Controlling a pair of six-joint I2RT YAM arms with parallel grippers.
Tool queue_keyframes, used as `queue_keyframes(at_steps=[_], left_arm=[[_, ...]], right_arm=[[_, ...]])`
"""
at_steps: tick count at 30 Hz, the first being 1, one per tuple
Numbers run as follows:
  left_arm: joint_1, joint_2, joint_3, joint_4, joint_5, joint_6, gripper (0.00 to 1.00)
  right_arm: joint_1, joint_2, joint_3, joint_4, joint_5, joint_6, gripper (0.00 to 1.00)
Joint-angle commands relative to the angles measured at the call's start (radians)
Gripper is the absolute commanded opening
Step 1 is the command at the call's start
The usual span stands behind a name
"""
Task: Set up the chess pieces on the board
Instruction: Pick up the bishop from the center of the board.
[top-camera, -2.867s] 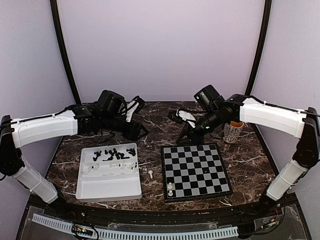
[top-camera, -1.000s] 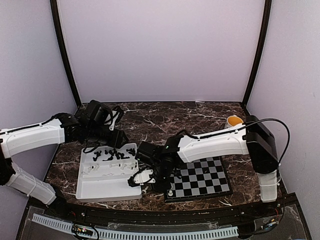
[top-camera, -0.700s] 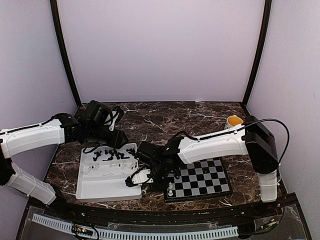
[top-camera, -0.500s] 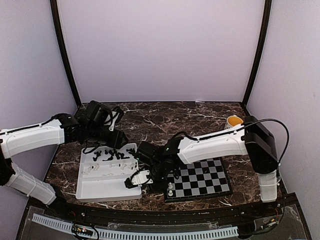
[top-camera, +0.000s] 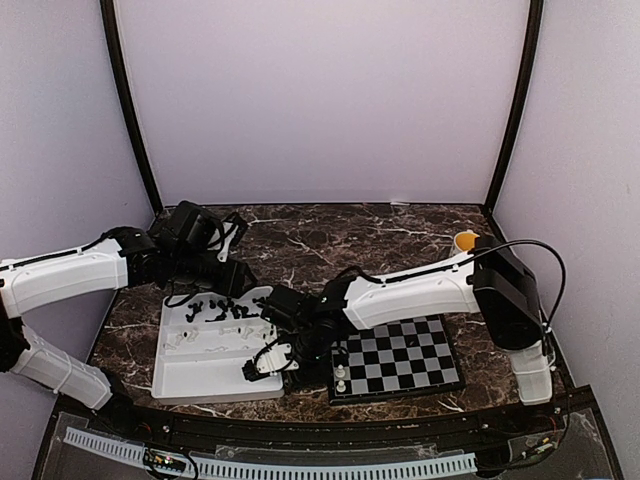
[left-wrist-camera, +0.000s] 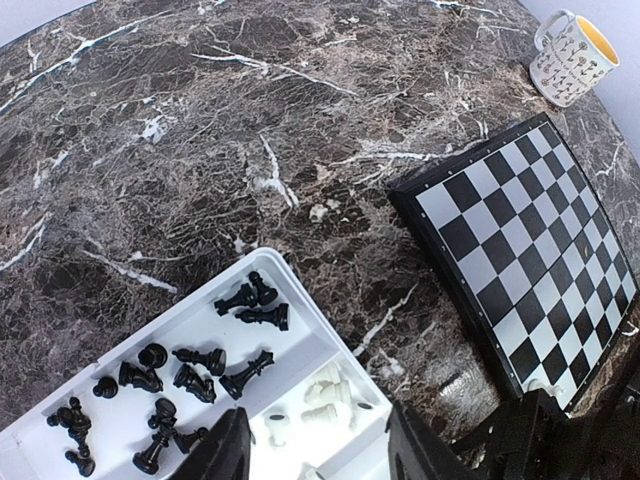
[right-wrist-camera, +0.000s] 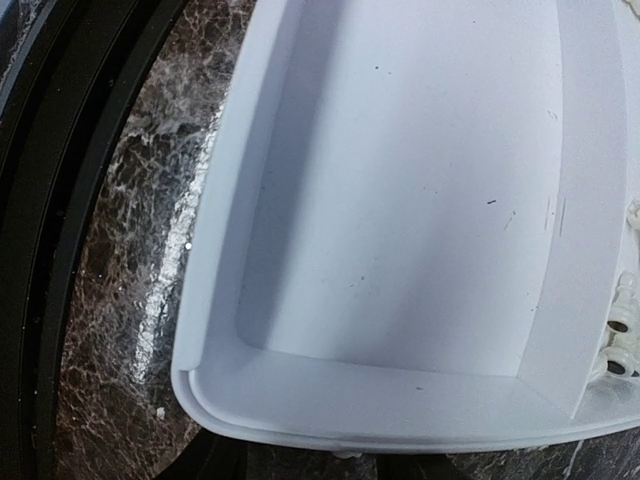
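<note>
The board (top-camera: 395, 355) lies right of the white tray (top-camera: 215, 378), with two white chess pieces (top-camera: 341, 378) at its near left corner. In the tray's back compartments lie several black pieces (left-wrist-camera: 190, 365) and white pieces (left-wrist-camera: 330, 395). My left gripper (top-camera: 228, 278) hovers over the tray's back edge. It is open (left-wrist-camera: 320, 455) with nothing between its fingers. My right gripper (top-camera: 262, 368) reaches across to the tray's near right corner. In the right wrist view only dark slivers of its fingers show at the bottom edge, apart, with a white speck (right-wrist-camera: 346, 454) between them below the tray rim (right-wrist-camera: 210, 400).
A patterned mug (top-camera: 466, 241) with an orange inside stands behind the board at the right. The right arm (top-camera: 400, 295) stretches low over the gap between tray and board. The tray's big near compartment (right-wrist-camera: 400, 200) holds nothing. A black rail runs along the table's near edge.
The right arm swung from behind the board down to the tray's near right corner, then crept left and nearer. The left gripper drew back left earlier and has since held still.
</note>
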Motion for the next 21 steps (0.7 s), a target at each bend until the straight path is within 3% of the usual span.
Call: queue_keyframes(at_steps=[1,21], left_arm=[[0.005,-0.028,-0.018,0.020,0.013,-0.003,0.50],[0.005,-0.058,-0.048,0.032,0.016,-0.005,0.49]], right_arm=[[0.016,0.029,0.044,-0.010,-0.018,-0.023,0.42],[-0.002,-0.022,0.036,-0.030,-0.038,0.041,0.14]])
